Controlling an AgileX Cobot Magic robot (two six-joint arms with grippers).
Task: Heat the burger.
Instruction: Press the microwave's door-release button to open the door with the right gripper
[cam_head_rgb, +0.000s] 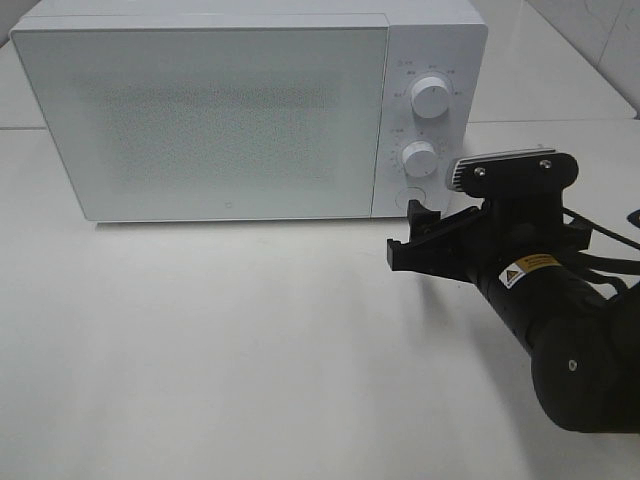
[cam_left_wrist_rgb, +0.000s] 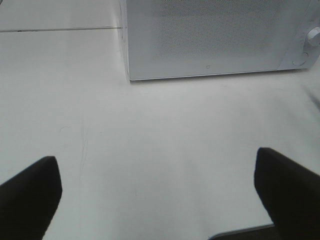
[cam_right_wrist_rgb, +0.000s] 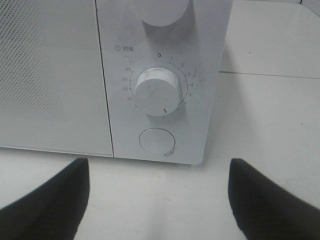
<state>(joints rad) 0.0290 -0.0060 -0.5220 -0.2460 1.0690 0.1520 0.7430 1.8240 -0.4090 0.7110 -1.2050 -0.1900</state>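
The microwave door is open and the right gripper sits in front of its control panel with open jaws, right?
No, the microwave door is shut, as the exterior high view shows. The right gripper does sit in front of the control panel, jaws open.

A white box-shaped microwave (cam_head_rgb: 200, 110) is set at the back of a pale table (cam_head_rgb: 200, 350), the black right gripper (cam_head_rgb: 408, 235) positioned just before its dials (cam_head_rgb: 420, 158).

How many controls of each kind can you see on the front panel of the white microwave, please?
Round white rotary knobs: 2
Flat round white push button: 1
Total: 3
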